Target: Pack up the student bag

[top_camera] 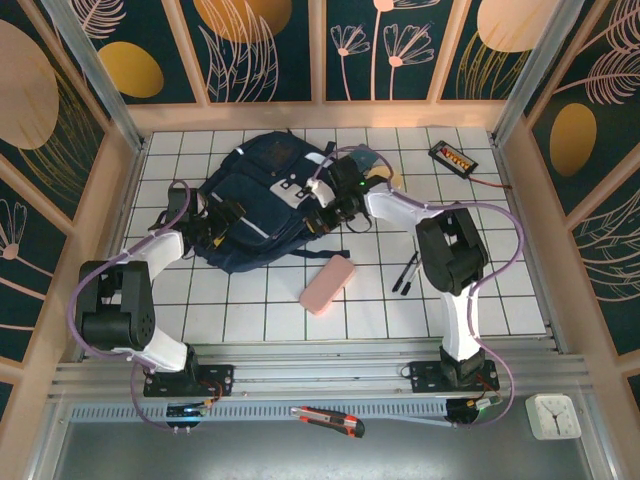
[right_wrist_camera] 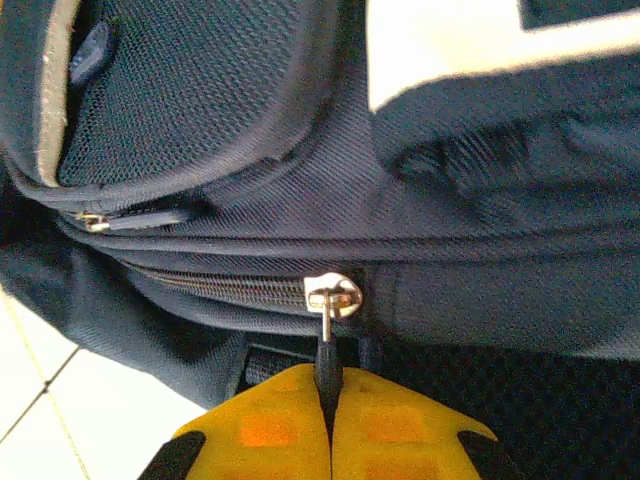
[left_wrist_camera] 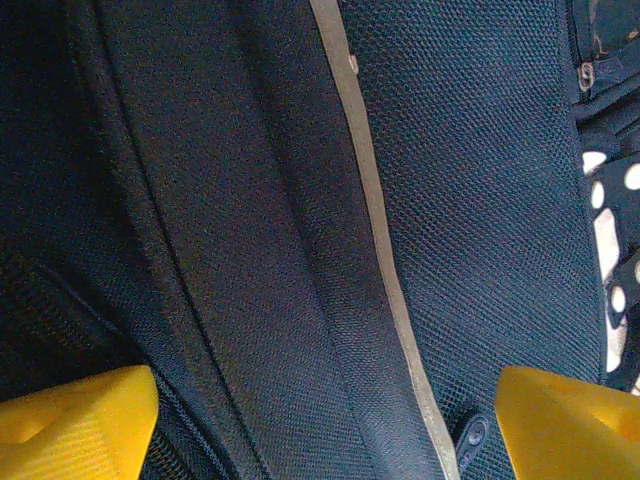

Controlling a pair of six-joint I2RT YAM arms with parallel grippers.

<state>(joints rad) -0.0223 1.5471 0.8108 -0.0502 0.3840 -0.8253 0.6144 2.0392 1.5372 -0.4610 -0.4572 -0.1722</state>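
Note:
The student bag (top_camera: 265,195), a dark navy backpack, lies at the back middle of the tiled table. My right gripper (top_camera: 328,212) is at its right side. In the right wrist view the yellow fingers (right_wrist_camera: 270,430) are shut on the black zip pull (right_wrist_camera: 327,360) that hangs from the silver slider (right_wrist_camera: 332,295); the zip teeth run left from it. My left gripper (top_camera: 215,225) is at the bag's left side. In the left wrist view it (left_wrist_camera: 325,430) stands open, with navy mesh fabric and the light stripe (left_wrist_camera: 375,200) across the gap.
A pink pencil case (top_camera: 328,287) lies in front of the bag, with two pens (top_camera: 405,272) to its right. A black device with orange marks (top_camera: 453,156) sits at the back right. A utility knife (top_camera: 330,420) and a small clock (top_camera: 553,415) lie below the table edge.

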